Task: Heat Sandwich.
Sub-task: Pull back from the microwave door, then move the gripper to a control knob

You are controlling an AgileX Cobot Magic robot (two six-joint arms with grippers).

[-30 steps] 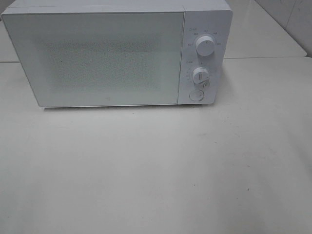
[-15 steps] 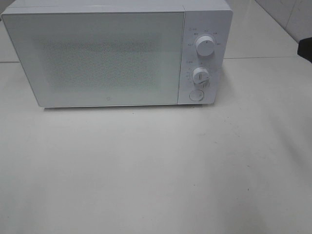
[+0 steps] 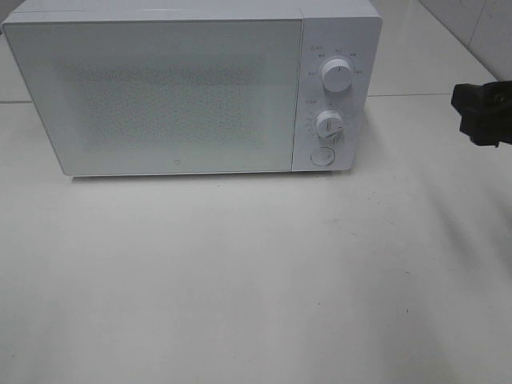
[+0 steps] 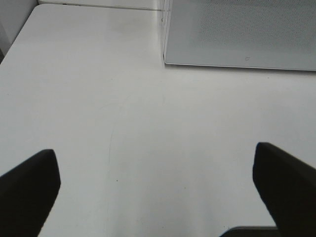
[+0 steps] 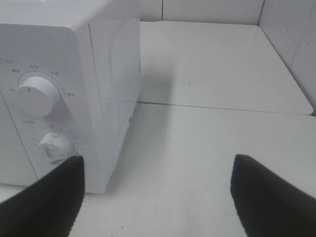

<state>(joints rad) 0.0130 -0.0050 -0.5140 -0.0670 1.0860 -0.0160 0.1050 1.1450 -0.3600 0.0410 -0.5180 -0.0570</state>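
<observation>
1. Task's thing: the sandwich appeared in no view. The microwave (image 3: 176, 88) filled the upper left and centre of the high view, standing on the desk (image 3: 256, 280) with its door (image 3: 160, 96) shut. Whether the sandwich lay behind that frosted door could not be told.
2. Step in hand, as judged: an approach to the control panel at the right of the microwave; nothing was gripped and nothing touched.
3. Next move, as judged: if the sandwich was not yet inside, the round button (image 3: 322, 156) under the two knobs called for a straight, firm press to release the door. If it was inside, the lower knob (image 3: 329, 124) called for a pinch and a turn. Either move needed the fingers brought level with the panel and narrowed first.
4. Right arm: the right fingers (image 3: 482, 112) showed as a dark shape at the right edge of the high view, about level with the knobs and well apart from the microwave. In the right wrist view they stood apart and empty, aimed past the microwave's side wall, with the upper knob (image 5: 35, 95) in sight.
5. Left arm: absent from the high view. In the left wrist view the left fingers (image 4: 29, 190) were spread wide over bare desk, holding nothing, with the microwave's lower front corner ahead.
</observation>
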